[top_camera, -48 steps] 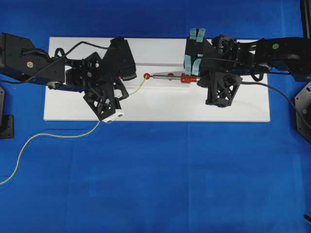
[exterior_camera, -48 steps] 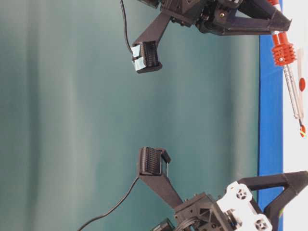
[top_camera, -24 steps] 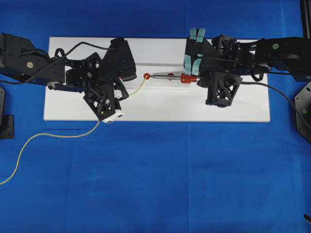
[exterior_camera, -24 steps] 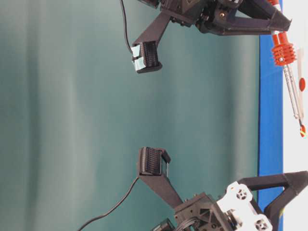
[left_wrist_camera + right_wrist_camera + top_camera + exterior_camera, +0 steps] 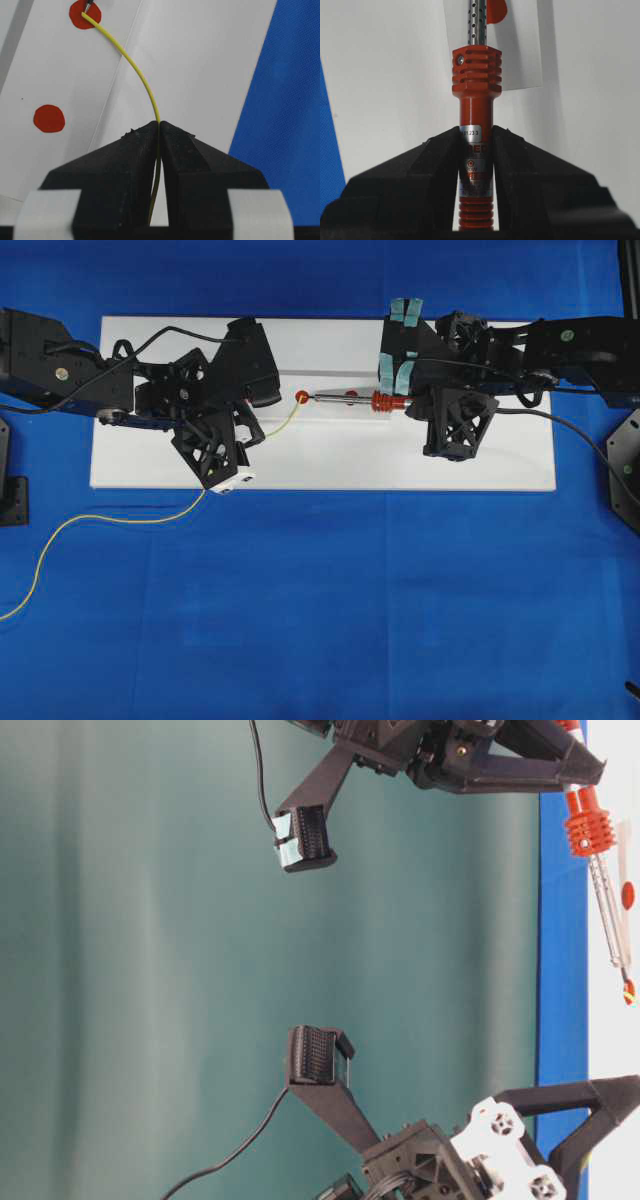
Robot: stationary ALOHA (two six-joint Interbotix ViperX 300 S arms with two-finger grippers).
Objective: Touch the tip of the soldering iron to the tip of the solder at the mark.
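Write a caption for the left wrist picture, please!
The left claw pinches the yellow solder, whose tip meets the soldering iron tip on a red mark.

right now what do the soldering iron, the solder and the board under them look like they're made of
Soldering iron: ribbed red-orange grip, matte, probably plastic; its perforated shiny shaft looks like metal.
Solder: thin yellow-green wire with a smooth, dull surface, holding a soft curve; the colour could be a coating, I cannot tell.
Board: flat matte white sheet with red dots, maybe paper or plastic.

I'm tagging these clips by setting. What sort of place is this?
Likely a robotics lab bench: a white board with red marks on blue cloth, two arms holding a soldering iron and solder.
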